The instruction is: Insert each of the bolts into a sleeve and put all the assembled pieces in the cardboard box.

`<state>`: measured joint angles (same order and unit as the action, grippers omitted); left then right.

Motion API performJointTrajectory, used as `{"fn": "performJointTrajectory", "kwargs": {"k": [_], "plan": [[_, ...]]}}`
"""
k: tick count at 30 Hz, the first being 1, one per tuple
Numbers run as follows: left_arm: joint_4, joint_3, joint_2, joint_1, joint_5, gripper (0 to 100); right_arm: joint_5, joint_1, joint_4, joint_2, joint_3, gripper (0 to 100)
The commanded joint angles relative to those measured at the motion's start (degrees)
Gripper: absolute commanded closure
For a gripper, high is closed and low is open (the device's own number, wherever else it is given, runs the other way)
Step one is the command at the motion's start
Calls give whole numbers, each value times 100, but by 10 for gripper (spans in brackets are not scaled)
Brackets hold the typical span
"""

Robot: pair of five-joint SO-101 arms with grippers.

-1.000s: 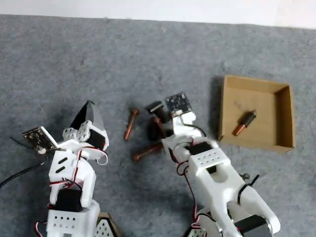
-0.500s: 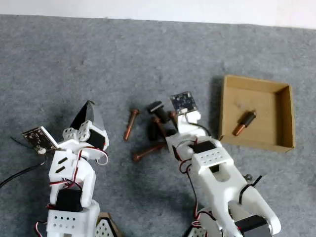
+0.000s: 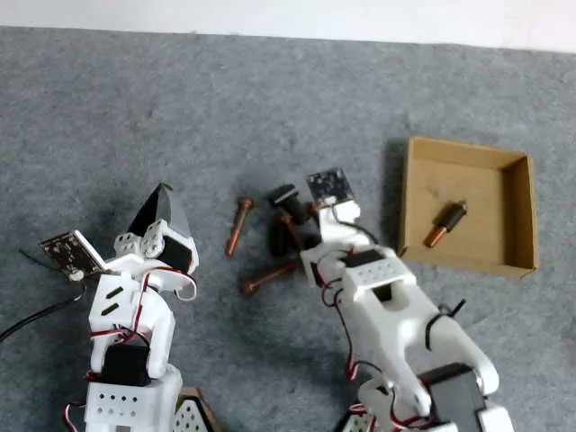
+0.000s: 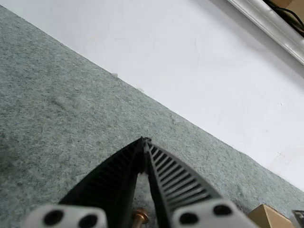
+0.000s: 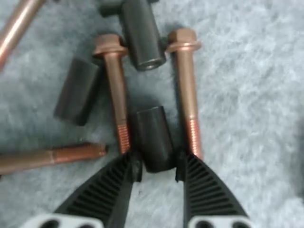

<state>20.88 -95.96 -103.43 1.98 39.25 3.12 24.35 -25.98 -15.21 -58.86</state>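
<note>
My right gripper is low over the pile of parts, its fingers part open on either side of a short black sleeve that lies on the carpet between two copper bolts. In the high view this gripper sits mostly under its wrist. Two more black sleeves and another bolt lie close by. The cardboard box holds one assembled bolt and sleeve. My left gripper stays shut at the left, away from the parts.
One loose bolt lies left of the pile and another lies in front of it. A bolt head shows under my left gripper. Grey carpet covers the table, and a white wall borders its far edge.
My right arm's wrist swung slightly right, then back left, and its upper arm leaned forward over the pile. The left arm has not moved.
</note>
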Motion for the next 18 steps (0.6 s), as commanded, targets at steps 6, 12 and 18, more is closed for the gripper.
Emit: {"fn": "performJointTrajectory", "kwargs": {"k": [6, 12, 18], "plan": [[-141, -119, -92, 48, -26, 989, 53, -66, 119, 347, 391, 890], [-141, -119, -92, 48, -26, 989, 220, -75, 330, 593, 699, 890], [-141, -119, -92, -40, -26, 989, 607, -66, 312, 980, 980, 890]]}}
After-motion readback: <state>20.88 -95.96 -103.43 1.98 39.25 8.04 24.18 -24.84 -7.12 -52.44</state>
